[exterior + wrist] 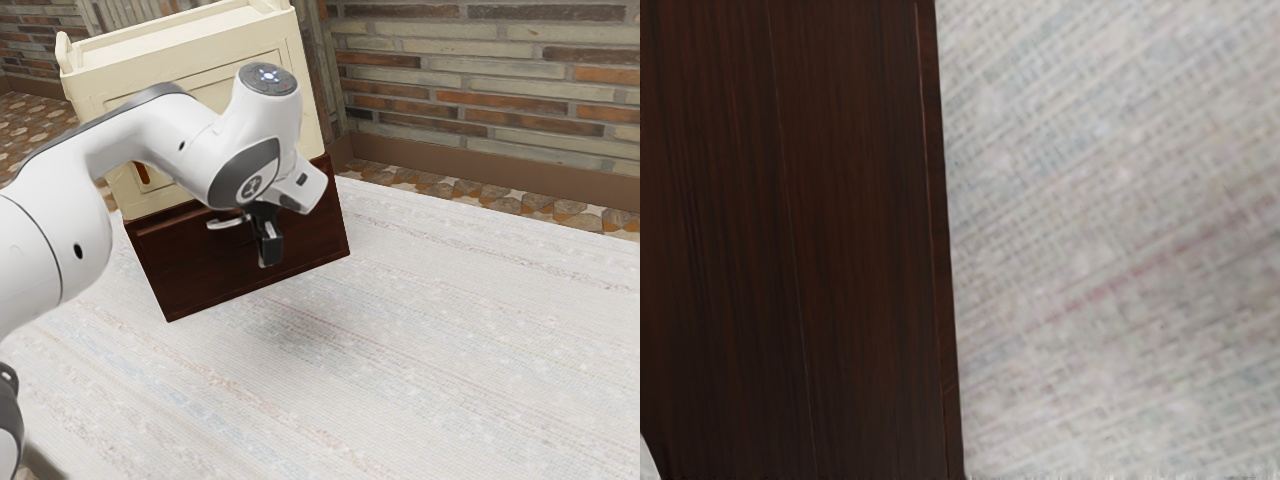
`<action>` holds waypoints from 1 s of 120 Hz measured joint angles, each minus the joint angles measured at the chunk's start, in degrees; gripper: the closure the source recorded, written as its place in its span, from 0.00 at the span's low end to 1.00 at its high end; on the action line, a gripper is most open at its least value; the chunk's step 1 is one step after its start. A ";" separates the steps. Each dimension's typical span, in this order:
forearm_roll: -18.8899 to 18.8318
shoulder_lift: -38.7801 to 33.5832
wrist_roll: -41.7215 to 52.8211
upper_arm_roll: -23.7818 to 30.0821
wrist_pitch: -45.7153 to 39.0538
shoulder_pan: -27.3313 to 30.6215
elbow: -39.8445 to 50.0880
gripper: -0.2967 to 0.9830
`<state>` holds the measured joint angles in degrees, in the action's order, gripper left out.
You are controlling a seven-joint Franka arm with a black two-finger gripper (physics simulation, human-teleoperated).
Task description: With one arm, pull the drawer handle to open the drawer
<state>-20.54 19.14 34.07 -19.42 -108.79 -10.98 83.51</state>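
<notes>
In the exterior view my gripper (268,240) hangs in front of the dark brown drawer (190,275) in the lower part of a cabinet. The silver curved handle (226,222) is just to the exterior view's left of my gripper, partly behind the hand; whether they touch is unclear. Dark wood of the drawer front (850,240) runs down the wrist view, and a pale sliver (647,462) at its edge may be part of the handle. From these views I cannot tell how far the drawer stands out.
The cabinet's cream upper part (225,50) rises behind my arm, with a small orange-brown handle (143,174) beside the forearm. A whitish, woven-looking tabletop (430,340) spreads in front of the cabinet. Behind stands a brick wall (480,95).
</notes>
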 joint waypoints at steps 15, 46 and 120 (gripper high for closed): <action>-0.15 -1.61 0.01 0.18 -0.02 -0.59 2.15 0.22; -0.15 -5.33 0.00 -0.20 -0.01 -3.66 6.61 0.22; 0.58 -16.00 0.38 -0.76 0.36 -10.36 17.29 0.23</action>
<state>-19.95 3.15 34.44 -20.18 -108.43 -21.34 100.80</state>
